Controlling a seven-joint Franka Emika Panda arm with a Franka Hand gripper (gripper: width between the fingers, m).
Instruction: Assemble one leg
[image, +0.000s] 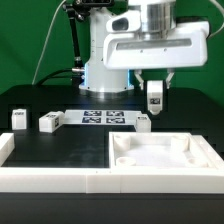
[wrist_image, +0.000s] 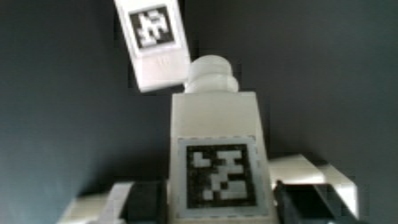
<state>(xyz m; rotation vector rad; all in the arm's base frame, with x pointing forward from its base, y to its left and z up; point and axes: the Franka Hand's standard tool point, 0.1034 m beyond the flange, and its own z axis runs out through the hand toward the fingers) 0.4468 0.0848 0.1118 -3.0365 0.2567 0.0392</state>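
While the small white plastic rectangular leg (image: 155, 101) w/ black-and-white tag hangs above the black table (image: 60, 145), near the marker board (image: 100, 117), the gripper (image: 155, 90) pinches its flat sides. Prob. light, stiff, slippery; best gripped mid-body, below the peg end.

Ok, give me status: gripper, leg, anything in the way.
Gripper shut on the leg, held clear above the table. Another leg sits close below it. White panel has no leg fitted.
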